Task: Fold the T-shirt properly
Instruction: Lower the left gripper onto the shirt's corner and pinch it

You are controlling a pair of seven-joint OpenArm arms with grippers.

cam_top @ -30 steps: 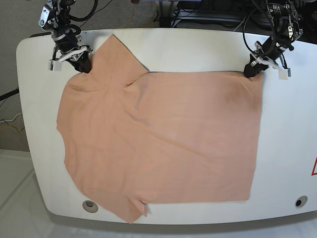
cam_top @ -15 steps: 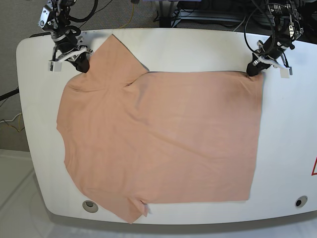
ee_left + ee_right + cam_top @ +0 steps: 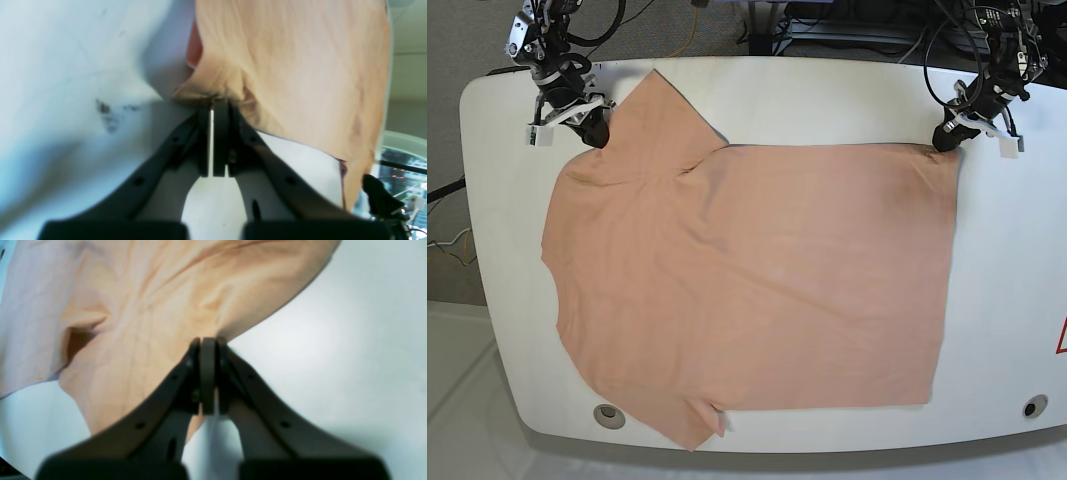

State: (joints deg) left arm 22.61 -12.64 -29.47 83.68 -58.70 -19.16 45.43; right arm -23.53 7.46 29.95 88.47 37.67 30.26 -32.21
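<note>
Left gripper (image 3: 946,140) and right gripper (image 3: 593,130) clamped tight on T-shirt (image 3: 757,290) edges, upper frame corners

Fabric thin, limp; hemmed corners suit pinching; expect sagging when lifted.

Bright even overhead light, soft shadows, 2 wrist views blurry w/ out-of-focus jaws, base view sharp

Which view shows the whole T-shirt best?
The base view: the T-shirt lies spread flat on the table, all edges visible. Each wrist view shows only part of the T-shirt, beyond its pinched corner.
</note>
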